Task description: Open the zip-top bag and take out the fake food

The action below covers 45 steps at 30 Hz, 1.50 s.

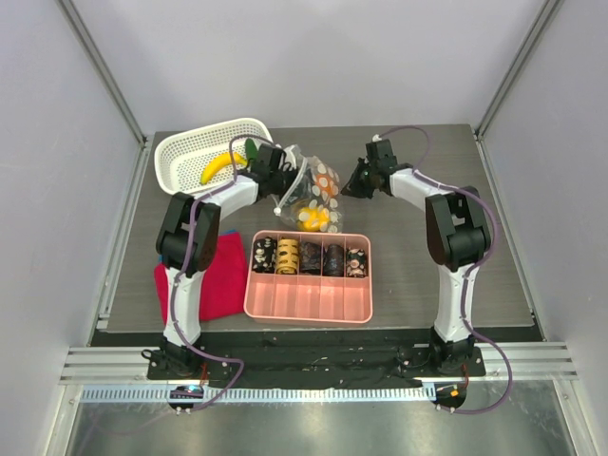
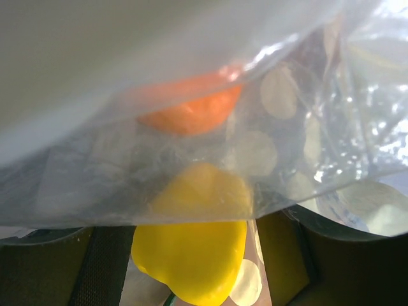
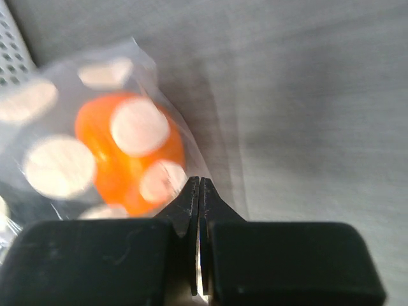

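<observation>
On the grey table (image 1: 427,275) lie a white basket (image 1: 185,152), zip-top bag (image 1: 318,195), pink tray (image 1: 309,299) and red cloth (image 1: 223,275).

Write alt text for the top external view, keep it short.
A clear, spotted zip-top bag lies mid-table with yellow and orange fake food inside, the left gripper at its left side and the right gripper shut at its right. A white basket behind holds a banana and a green piece; a pink tray and red cloth lie nearer.

The basket (image 1: 180,142) walls off my left, the tray (image 1: 309,296) crowds the bag (image 1: 318,185) from the front; bare counter (image 1: 418,285) lies open rightward.
</observation>
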### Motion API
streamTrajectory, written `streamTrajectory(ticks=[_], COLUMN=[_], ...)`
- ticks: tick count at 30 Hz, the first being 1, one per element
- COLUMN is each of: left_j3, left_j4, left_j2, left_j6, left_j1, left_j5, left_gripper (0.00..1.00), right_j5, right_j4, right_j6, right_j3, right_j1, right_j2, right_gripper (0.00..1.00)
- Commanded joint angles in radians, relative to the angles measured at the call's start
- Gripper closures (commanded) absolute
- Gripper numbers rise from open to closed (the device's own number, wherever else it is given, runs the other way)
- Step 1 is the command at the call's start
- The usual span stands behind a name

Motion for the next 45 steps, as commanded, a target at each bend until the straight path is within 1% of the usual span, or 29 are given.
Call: streamTrajectory(ticks=[1, 6, 10, 15, 19, 26, 27, 29, 34, 37, 39, 41, 42, 45], left_j3=[-0.021, -0.032, -0.030, -0.032, -0.033, -0.013, -0.010, -0.009, -0.012, 0.002, 0.007, 0.016, 0.019, 0.021], left_j4=[0.044, 0.076, 0.082, 0.081, 0.079, 0.041, 0.033, 0.019, 0.033, 0.039, 0.048, 0.054, 0.059, 0.093], left_j2=[-0.062, -0.060, -0.057, -0.049, -0.048, -0.028, -0.026, -0.022, -0.016, -0.007, -0.002, 0.004, 0.009, 0.027], left_j6=[-0.015, -0.043, -0.052, -0.053, -0.053, -0.015, 0.002, 0.009, 0.002, -0.006, -0.015, -0.021, -0.027, -0.064], left_j1=[0.013, 0.013, 0.013, 0.013, 0.013, 0.011, 0.014, 0.014, 0.016, 0.017, 0.017, 0.019, 0.019, 0.017], left_j5=[0.025, 0.018, 0.017, 0.017, 0.017, 0.046, 0.043, 0.035, 0.044, 0.058, 0.067, 0.072, 0.084, 0.118], left_gripper=[0.29, 0.30, 0.30, 0.31, 0.30, 0.29, 0.29, 0.28, 0.28, 0.27, 0.27, 0.27, 0.27, 0.27], right_j5=[0.010, -0.031, -0.117, -0.141, -0.135, -0.175, -0.146, -0.118, -0.097, -0.085, -0.034, -0.014, -0.011, -0.002], right_j4=[-0.097, -0.107, -0.088, -0.061, 0.002, 0.166, 0.189, 0.206, 0.212, 0.206, 0.154, 0.123, 0.078, 0.021], right_j6=[-0.071, -0.088, -0.085, -0.065, -0.030, 0.117, 0.148, 0.159, 0.182, 0.151, 0.120, 0.079, 0.067, 0.028], right_j3=[-0.083, -0.186, -0.198, -0.203, -0.217, -0.224, -0.223, -0.220, -0.151, -0.094, -0.027, 0.021, 0.070, 0.106], right_j1=[0.022, 0.065, 0.089, 0.111, 0.111, 0.108, 0.106, 0.095, 0.032, 0.002, -0.011, -0.014, -0.017, -0.015], right_j2=[-0.188, -0.248, -0.248, -0.195, -0.159, -0.043, -0.035, -0.023, 0.017, 0.054, 0.081, 0.101, 0.115, 0.094], right_gripper=[0.98, 0.99, 0.99, 0.99, 0.99, 0.99, 0.99, 0.99, 0.98, 0.99, 0.99, 0.99, 0.99, 0.99])
